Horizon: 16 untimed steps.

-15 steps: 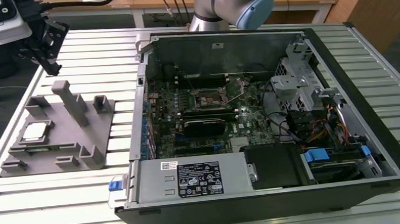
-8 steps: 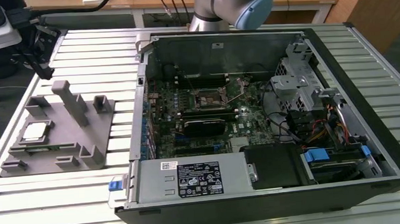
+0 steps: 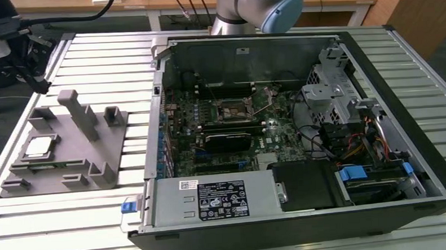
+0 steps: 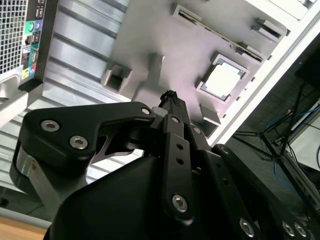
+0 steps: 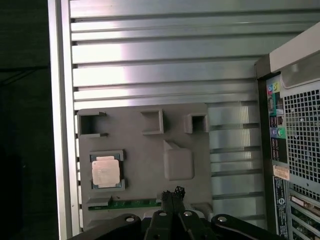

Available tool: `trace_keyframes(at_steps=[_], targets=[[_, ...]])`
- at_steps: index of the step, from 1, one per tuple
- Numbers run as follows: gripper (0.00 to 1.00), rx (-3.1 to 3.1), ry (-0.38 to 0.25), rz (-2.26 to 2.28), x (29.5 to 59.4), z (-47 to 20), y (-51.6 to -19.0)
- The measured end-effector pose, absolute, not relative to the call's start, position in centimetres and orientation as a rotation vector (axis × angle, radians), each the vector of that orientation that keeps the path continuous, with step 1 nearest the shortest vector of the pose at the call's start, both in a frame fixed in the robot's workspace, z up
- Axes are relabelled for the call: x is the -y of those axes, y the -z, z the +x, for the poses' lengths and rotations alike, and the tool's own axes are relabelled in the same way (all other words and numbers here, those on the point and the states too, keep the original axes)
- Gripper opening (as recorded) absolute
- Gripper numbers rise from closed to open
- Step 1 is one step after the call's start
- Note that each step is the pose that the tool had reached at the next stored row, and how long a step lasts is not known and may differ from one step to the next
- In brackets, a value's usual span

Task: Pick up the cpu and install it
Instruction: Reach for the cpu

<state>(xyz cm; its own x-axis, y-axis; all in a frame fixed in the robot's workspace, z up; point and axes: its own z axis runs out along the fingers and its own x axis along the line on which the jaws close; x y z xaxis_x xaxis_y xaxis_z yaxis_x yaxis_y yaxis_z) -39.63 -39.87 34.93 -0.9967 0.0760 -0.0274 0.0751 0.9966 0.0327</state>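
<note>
Nothing of the job is done yet, as far as I can see. The cpu (image 3: 39,145) lies flat, silver face up, in its shallow recess on the grey fixture (image 3: 104,155). The fixture sits on the slatted surface (image 3: 92,57) just beside the open computer case (image 3: 280,46), on the exterior view's left of it. The chip is well outside the case, with nothing touching it.

The arm (image 3: 259,5) rises from behind the case. In the first wrist view the end effector (image 5: 173,192) hangs above the fixture and looks down on it. Its fingers are drawn together to a narrow tip with nothing between them. That tip sits over bare grey plastic near the cpu (image 5: 106,172) but is not lined up over it, and there is clear air between them. The second wrist view shows the same: joined fingertips (image 4: 170,96) above the fixture, and the chip off to one side in its pocket.

Inside the case, the socket (image 3: 233,108) sits about the middle of the board and I see no silver chip in it. I cannot make out whether its retaining frame is open. By my reckoning the whole task is left: the grasp, the carry into the case and the seating in the socket.
</note>
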Motion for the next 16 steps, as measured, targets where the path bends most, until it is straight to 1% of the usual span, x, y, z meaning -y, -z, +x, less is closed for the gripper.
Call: trace_keyframes(at_steps=[16], targets=[[0.11,-3.110,-0.038,0.117,39.9,-42.7,-32.7]])
